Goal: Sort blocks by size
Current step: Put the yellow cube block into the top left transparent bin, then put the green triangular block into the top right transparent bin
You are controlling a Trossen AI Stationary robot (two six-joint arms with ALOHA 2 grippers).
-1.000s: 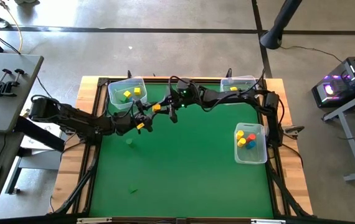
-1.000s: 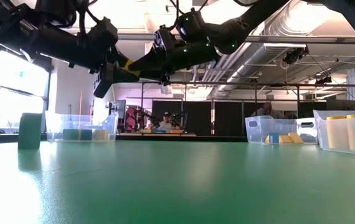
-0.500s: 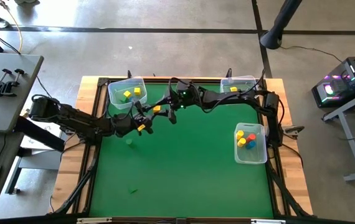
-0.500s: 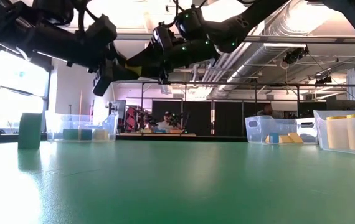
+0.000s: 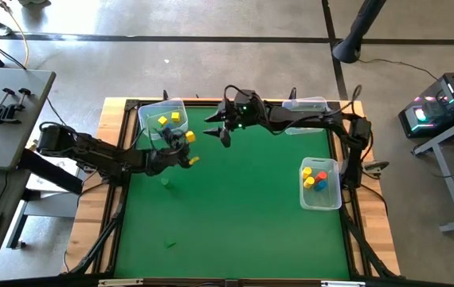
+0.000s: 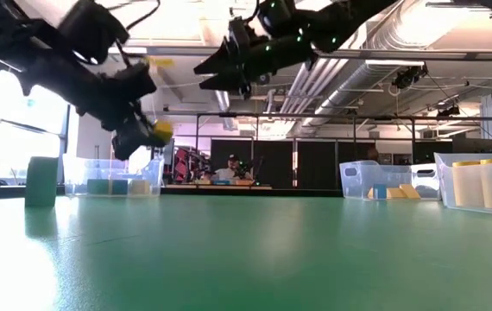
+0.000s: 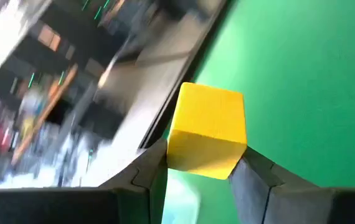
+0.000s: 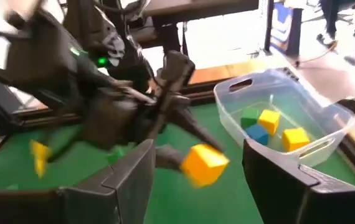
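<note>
The flat green table mat (image 5: 243, 215) is taken as the landmark. Above its far-left part, beside the clear plastic bin (image 5: 149, 121) at that corner, a small yellow cube (image 7: 207, 129) is clamped between the left gripper (image 5: 185, 148)'s fingers. Above the far edge, the right gripper (image 5: 219, 127) is spread wide, holding nothing.

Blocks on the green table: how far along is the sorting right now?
Done: coloured blocks sit in the clear plastic bin at the back left and the clear plastic bin on the right. In hand: the left gripper is shut on a yellow cube, up off the mat beside the back-left bin. The right gripper hangs open nearby. Left: a small green block and a green scrap on the mat.
</note>
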